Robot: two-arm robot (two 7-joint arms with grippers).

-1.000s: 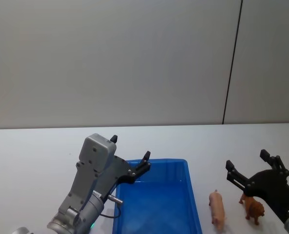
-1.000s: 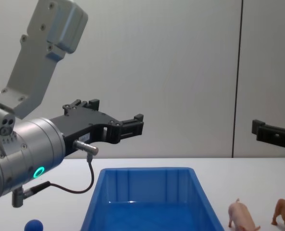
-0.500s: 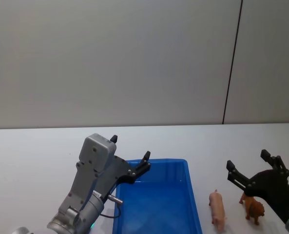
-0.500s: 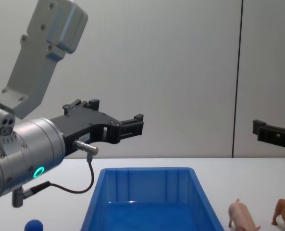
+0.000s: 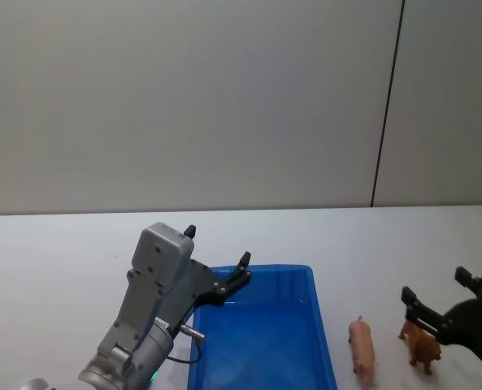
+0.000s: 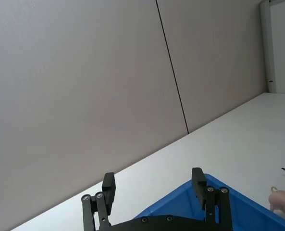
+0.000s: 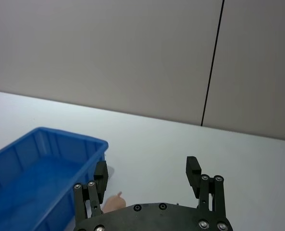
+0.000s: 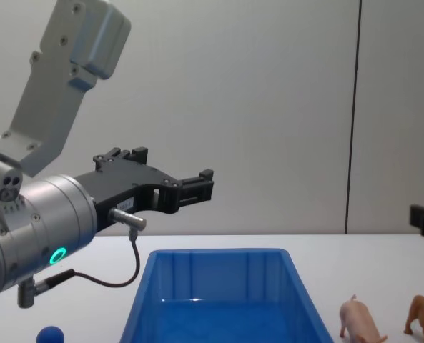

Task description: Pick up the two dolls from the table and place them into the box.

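The box (image 5: 273, 267) is bright blue plastic. It is smooth and shiny, and its floor gleams a little. The pig (image 5: 362, 345) is pale pink plastic, smooth, with a soft shine. The brown animal (image 5: 423, 348) to its right looks like plastic too, with a rougher coat. The table (image 5: 62, 260) is white, flat and dull. My left arm (image 5: 155, 268) has a grey shell that looks like metal, smooth but not shiny. My left gripper (image 5: 217, 244) and right gripper (image 5: 436, 283) are black and dull, with small silver screws (image 7: 137, 208). The little ball (image 8: 51, 334) at the near left is blue and dull. The far wall (image 5: 184, 97) is grey and matt.
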